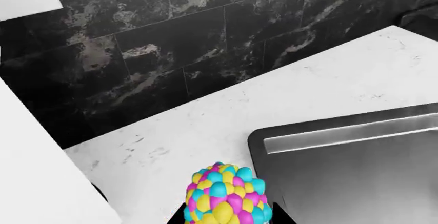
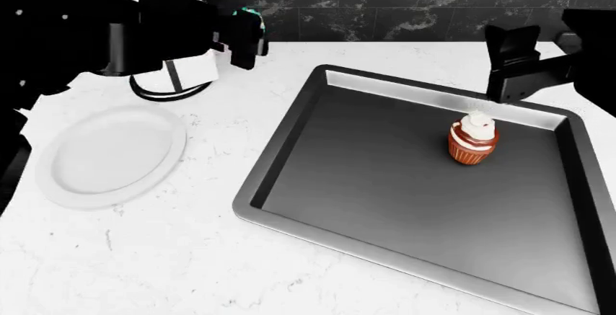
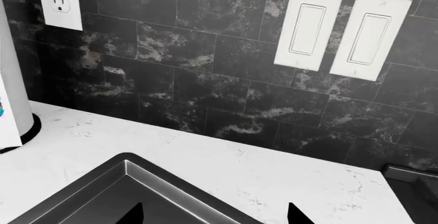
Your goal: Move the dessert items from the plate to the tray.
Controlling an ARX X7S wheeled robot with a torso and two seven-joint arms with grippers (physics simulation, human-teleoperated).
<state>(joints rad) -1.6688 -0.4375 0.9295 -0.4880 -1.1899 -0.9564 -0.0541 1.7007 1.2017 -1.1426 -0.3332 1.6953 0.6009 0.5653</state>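
The cupcake (image 2: 472, 142), with brown wrapper and white frosting, stands upright inside the dark grey tray (image 2: 288, 149), toward its far right. The white plate (image 2: 111, 156) lies bare at the left. My left gripper (image 2: 247, 37) is shut on the speckled egg-shaped sweet (image 1: 226, 196), held above the counter just outside the tray's far-left corner (image 1: 257, 137); in the head view only a teal bit of the sweet (image 2: 250, 14) shows. My right gripper (image 3: 215, 216) is open and empty, above the tray's far edge (image 3: 171, 183) behind the cupcake; it also shows in the head view (image 2: 520, 70).
A dark marbled tile wall (image 3: 205, 80) with an outlet (image 3: 58, 1) and two switches (image 3: 339, 29) runs behind the white counter (image 2: 144, 257). A white cylinder on a black base (image 2: 178, 81) stands behind the plate. A black stove corner (image 3: 411, 175) lies at the far right.
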